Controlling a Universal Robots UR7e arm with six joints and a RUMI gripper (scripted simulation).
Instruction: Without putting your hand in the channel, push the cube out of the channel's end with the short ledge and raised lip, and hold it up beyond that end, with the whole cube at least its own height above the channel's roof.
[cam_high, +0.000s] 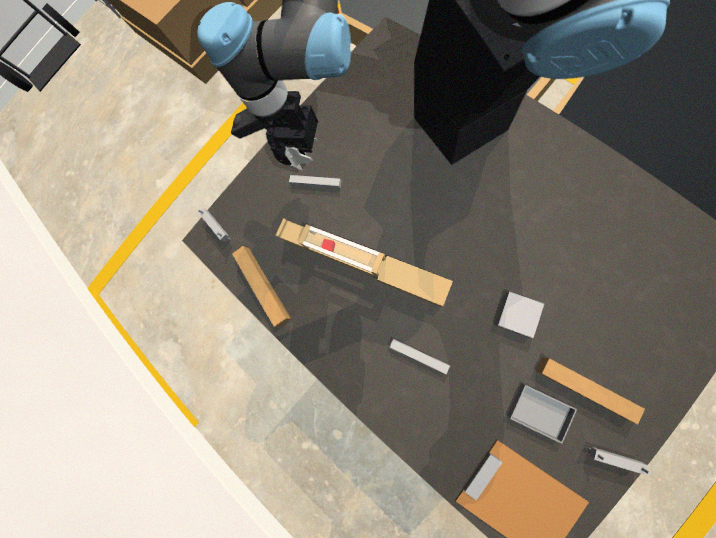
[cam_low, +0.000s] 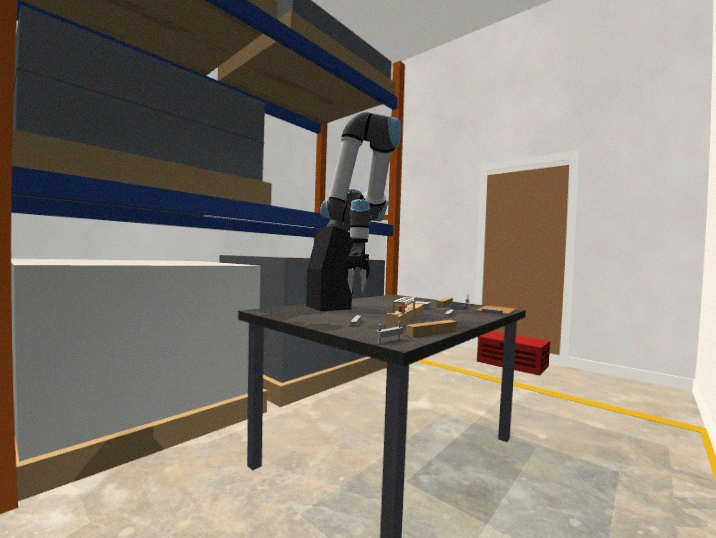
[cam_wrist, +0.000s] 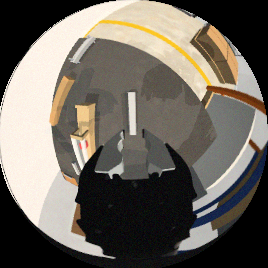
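Red small cube sits inside the long tan wooden channel w/ white rails, roughly mid-worktop, nearer the channel's short-ledge end than its long tan ramp end. Dark grey square worktop carries everything.

Black two-jaw gripper hangs above the worktop near the corner by the yellow floor line, fingers pointing down. Jaws stand a bit apart, approx a fifth of range, w/ nothing between them. Wrist view: gripper lines up w/ a slim grey flat bar lying straight ahead of it; top view shows the same bar just beside the fingertips, apart from them, not touching. Exterior view: gripper well above the worktop surface.

Other bits on the worktop: tan wooden block lying at an angle near the channel's short end; small grey bracket at the worktop edge; second grey bar below the channel's ramp; light grey square block; grey open tray; second tan wooden plank; flat tan board w/ a grey piece on its edge; grey bracket near the far corner.

Black pedestal holds the arm's base. Cube not touched by anything but the channel floor, as far as visible.
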